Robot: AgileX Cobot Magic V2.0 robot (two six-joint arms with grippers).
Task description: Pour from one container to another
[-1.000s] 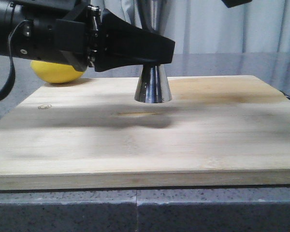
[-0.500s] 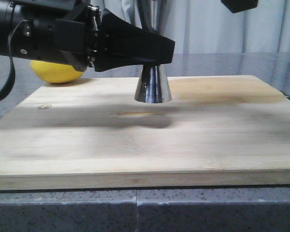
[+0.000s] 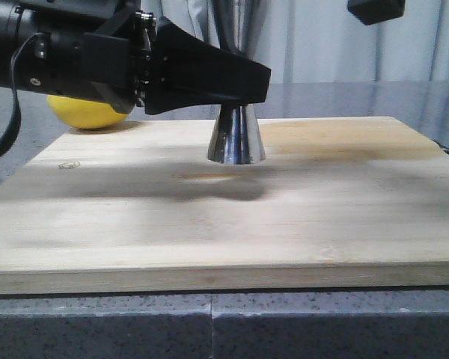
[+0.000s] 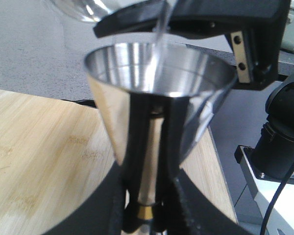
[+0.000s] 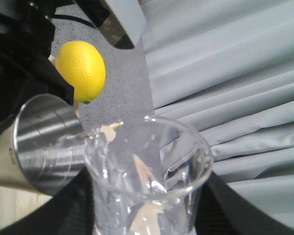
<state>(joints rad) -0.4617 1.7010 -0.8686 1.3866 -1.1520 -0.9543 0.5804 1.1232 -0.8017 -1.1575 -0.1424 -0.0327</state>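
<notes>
The steel jigger (image 3: 237,138) stands on the wooden board (image 3: 209,232), and its lower cone shows under my left gripper (image 3: 247,75) and its upper cone above it. In the left wrist view my left gripper (image 4: 154,161) is shut on the jigger (image 4: 159,83) just above its gold band (image 4: 146,211). My right gripper (image 5: 147,208) is shut on the clear glass beaker (image 5: 147,171), which is tipped toward the jigger's rim (image 5: 44,147). The beaker's edge (image 4: 78,10) hangs above the open cone, and a thin clear streak (image 4: 159,36) runs down into it. Only a corner of the right gripper (image 3: 374,9) shows in the front view.
A yellow lemon (image 3: 86,112) lies on the grey counter behind the board's left rear corner, also in the right wrist view as a lemon (image 5: 81,71). A grey curtain (image 3: 344,45) hangs behind. The board's front edge lies near the counter's edge.
The right gripper has come slightly lower and further into the front view at the top right. The left gripper and the jigger have hardly moved.
</notes>
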